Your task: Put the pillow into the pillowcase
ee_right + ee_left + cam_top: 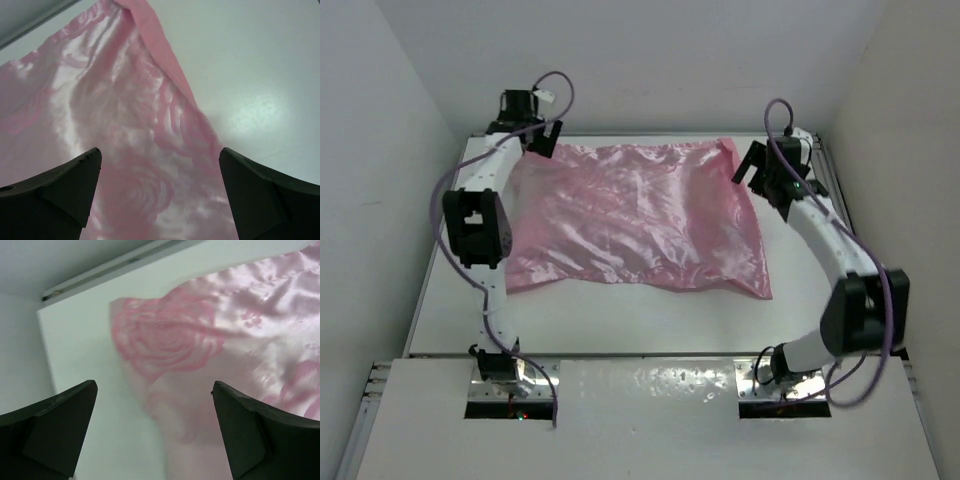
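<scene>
The pink satin pillowcase [640,215] lies spread and puffed on the white table, with a rose pattern. It also shows in the left wrist view [235,340] and the right wrist view [115,140]. The pillow does not show as a separate thing; it is hidden or out of view. My left gripper [544,137] is open and empty above the pillowcase's far left corner [125,307]. My right gripper [761,176] is open and empty above the pillowcase's right edge [165,55], near the far right corner.
The white table [620,320] is walled in white on the left, back and right. A rail [115,265] runs along the far edge. Both arm bases [510,375] stand at the near edge.
</scene>
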Robot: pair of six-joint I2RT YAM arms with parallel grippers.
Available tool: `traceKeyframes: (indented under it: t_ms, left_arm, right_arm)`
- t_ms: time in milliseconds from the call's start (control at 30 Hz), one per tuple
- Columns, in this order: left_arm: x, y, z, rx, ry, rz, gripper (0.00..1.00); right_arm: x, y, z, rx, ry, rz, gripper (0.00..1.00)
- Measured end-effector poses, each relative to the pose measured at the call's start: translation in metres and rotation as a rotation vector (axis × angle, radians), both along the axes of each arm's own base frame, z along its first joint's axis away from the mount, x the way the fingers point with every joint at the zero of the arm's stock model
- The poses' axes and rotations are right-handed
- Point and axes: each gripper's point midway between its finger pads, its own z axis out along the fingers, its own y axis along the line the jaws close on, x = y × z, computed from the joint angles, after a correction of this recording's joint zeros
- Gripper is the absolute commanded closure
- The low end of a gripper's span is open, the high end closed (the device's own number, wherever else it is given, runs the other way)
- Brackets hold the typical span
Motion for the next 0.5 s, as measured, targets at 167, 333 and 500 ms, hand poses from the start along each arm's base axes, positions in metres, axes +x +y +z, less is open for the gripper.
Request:
traceKeyframes:
  t_ms: [167, 333, 500]
  left_arm:
    - [-0.054, 0.058, 0.061, -0.044, -0.019, 0.077, 0.00]
    - [-0.137, 0.079, 0.021, -0.070, 0.162, 0.124, 0.00]
    - [-0.202, 0.061, -0.060, -0.124, 0.418, 0.116, 0.00]
  right_arm:
    - [0.086, -0.005, -0.054, -0.021, 0.137, 0.022, 0.17]
    - [0.148, 0.019, -0.109, -0.039, 0.204, 0.086, 0.82]
    - [0.164, 0.038, -0.115, 0.035, 0.144, 0.079, 0.94]
